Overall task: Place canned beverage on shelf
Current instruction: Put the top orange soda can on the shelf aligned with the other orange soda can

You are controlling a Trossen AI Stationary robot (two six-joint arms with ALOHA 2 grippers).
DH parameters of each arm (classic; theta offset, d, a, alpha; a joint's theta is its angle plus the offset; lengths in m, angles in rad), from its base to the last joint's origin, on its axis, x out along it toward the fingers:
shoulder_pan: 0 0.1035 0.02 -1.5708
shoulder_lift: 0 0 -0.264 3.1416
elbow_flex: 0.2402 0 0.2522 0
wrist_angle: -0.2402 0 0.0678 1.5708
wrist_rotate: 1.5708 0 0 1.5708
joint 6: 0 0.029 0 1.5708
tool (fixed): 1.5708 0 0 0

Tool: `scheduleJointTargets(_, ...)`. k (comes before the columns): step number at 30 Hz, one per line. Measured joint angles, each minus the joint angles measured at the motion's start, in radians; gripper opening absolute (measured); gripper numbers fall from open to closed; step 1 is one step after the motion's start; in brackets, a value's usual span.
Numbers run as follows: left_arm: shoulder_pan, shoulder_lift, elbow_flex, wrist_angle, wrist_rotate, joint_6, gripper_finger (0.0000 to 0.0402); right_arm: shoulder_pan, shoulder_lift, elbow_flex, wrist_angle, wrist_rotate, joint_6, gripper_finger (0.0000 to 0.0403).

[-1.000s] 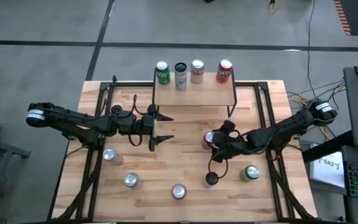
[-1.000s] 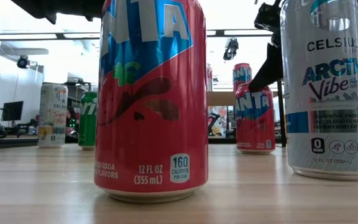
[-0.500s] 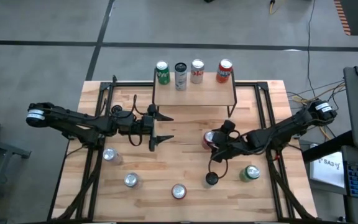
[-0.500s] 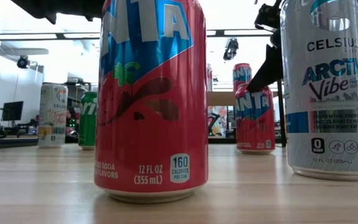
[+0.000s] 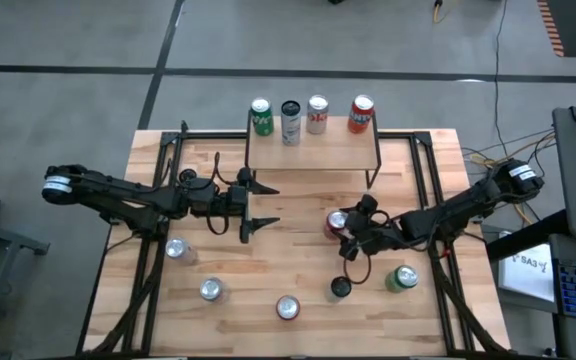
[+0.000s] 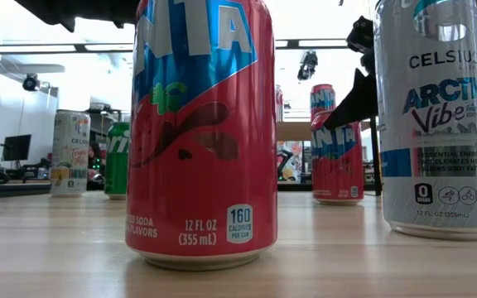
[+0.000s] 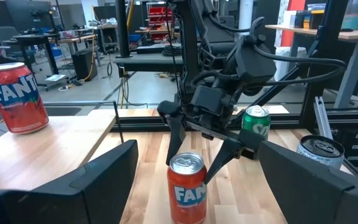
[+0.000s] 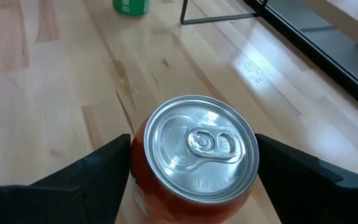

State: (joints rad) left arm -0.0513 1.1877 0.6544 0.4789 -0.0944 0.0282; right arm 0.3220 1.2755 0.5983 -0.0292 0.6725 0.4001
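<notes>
A red Fanta can (image 5: 336,223) stands upright on the tabletop, right of centre. My right gripper (image 5: 343,234) is open and tipped down over it, one finger (image 8: 98,171) on each side of the can's silver top (image 8: 194,149); I cannot see either finger touching it. The left wrist view shows those fingers astride the can (image 7: 187,186). The shelf (image 5: 313,150) stands at the far middle with several cans upright on its board, a red one (image 5: 361,114) at its right end. My left gripper (image 5: 261,205) hangs open and level left of centre, with nothing between its fingers.
Loose cans stand on the near half of the table: silver-topped ones (image 5: 176,249), (image 5: 211,290), (image 5: 287,307), a dark-topped one (image 5: 340,288) and a green one (image 5: 401,278) close to my right arm. Black frame rails (image 5: 148,270) run along both table sides.
My right gripper has sunk and tipped further downward over the red can, its fingers now lower beside the can's top. The can has stayed where it was. Both grippers' fingers stand as wide apart as before.
</notes>
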Motion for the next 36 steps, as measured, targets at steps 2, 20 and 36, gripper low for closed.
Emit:
scheduleJointTargets(2, 0.000, 0.000, 0.000, 0.000, 0.000, 0.000, 0.0321, -0.008, 0.000, -0.009, 0.014, -0.003, 0.001, 0.0306)
scheduleJointTargets(20, 0.000, 0.000, 0.000, 0.000, 0.000, 0.000, 0.0321, -0.028, 0.005, -0.034, 0.026, -0.034, 0.000, 0.0342)
scheduleJointTargets(36, 0.000, 0.000, 0.000, 0.002, 0.001, -0.012, 0.0321, -0.028, 0.020, -0.032, 0.038, -0.021, -0.028, 0.0282)
